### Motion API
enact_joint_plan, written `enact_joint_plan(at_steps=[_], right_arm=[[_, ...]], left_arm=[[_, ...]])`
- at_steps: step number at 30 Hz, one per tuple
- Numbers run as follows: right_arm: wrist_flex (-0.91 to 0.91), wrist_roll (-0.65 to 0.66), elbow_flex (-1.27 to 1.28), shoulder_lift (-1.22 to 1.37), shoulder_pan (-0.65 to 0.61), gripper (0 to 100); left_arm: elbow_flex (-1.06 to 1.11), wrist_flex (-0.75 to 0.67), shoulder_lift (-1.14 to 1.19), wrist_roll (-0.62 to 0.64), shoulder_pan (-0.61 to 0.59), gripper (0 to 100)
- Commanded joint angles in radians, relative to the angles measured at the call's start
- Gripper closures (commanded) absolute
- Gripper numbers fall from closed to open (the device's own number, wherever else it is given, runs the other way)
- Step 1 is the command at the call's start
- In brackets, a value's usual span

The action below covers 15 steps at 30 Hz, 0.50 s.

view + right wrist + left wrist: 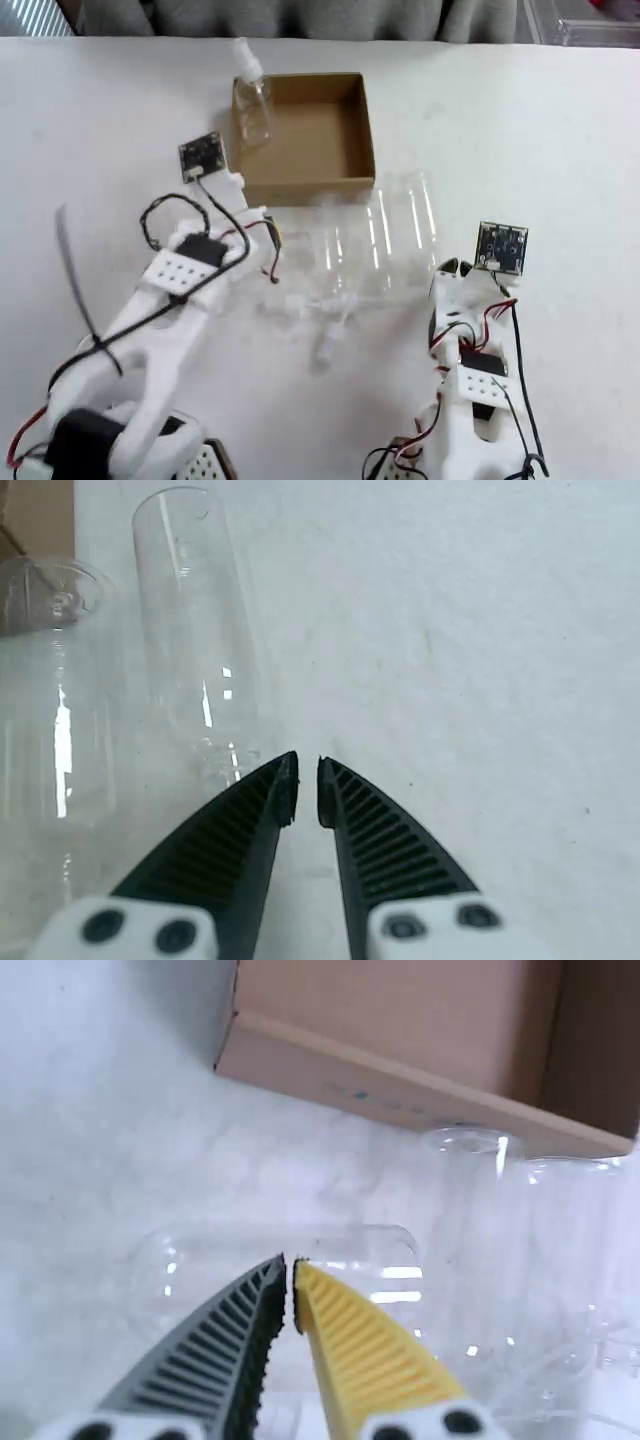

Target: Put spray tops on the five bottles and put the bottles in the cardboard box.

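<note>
We count 1 cardboard box [310, 187], 1 capped bottle [251, 108] standing inside it, at least 3 clear bottles [385, 235] lying overlapped, and 2 arms [170, 290]. The loose spray tops [325, 310] blur together, so we can't count them.

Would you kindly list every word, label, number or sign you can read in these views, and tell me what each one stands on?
No text here can be read.
Faint bluish marks on the outer wall of the cardboard box, left wrist view: too blurred to read.
The clear bottles: no labels visible.
The small circuit boards on the arms: any print is too small to read.
</note>
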Motion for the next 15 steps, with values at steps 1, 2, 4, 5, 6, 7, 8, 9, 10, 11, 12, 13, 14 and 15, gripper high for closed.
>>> enact_joint_plan(at_steps=[1, 2, 4, 5, 6, 7, 8, 9, 10, 11, 12, 13, 14, 15], right_arm=[[-0.039, 0.012, -0.003, -0.005, 0.002, 98.1], [-0.039, 0.012, -0.003, -0.005, 0.002, 98.1], [-0.038, 0.012, -0.002, -0.005, 0.002, 98.1], [-0.036, 0.012, -0.002, -0.005, 0.002, 98.1], [-0.036, 0.012, -0.002, -0.005, 0.002, 98.1], [-0.035, 0.012, -0.002, -0.005, 0.002, 98.1], [-0.035, 0.012, -0.002, -0.005, 0.002, 98.1], [-0.035, 0.012, -0.002, -0.005, 0.004, 98.1], [-0.035, 0.012, 0.003, -0.005, 0.005, 98.1], [-0.039, 0.012, 0.009, -0.008, 0.005, 98.1], [-0.039, 0.012, 0.012, -0.012, 0.004, 98.1], [-0.039, 0.012, 0.014, -0.013, 0.004, 98.1], [-0.039, 0.012, 0.014, -0.013, 0.004, 98.1], [-0.039, 0.012, 0.014, -0.013, 0.004, 98.1]], left_arm=[[-0.038, 0.152, -0.194, -0.097, -0.01, 98], [-0.037, 0.172, -0.216, -0.163, -0.005, 98], [-0.034, 0.204, -0.245, -0.284, -0.005, 98], [-0.034, 0.218, -0.249, -0.319, -0.007, 98], [-0.034, 0.235, -0.251, -0.325, -0.012, 98], [-0.034, 0.25, -0.251, -0.325, -0.012, 98], [-0.034, 0.262, -0.251, -0.325, -0.012, 98], [-0.034, 0.275, -0.251, -0.325, -0.005, 98], [-0.034, 0.285, -0.251, -0.325, 0.002, 98], [-0.034, 0.293, -0.251, -0.325, 0.01, 98], [-0.034, 0.301, -0.255, -0.325, 0.016, 98], [-0.034, 0.31, -0.257, -0.325, 0.021, 98], [-0.035, 0.31, -0.257, -0.322, 0.024, 98], [-0.035, 0.308, -0.257, -0.302, 0.024, 98]])
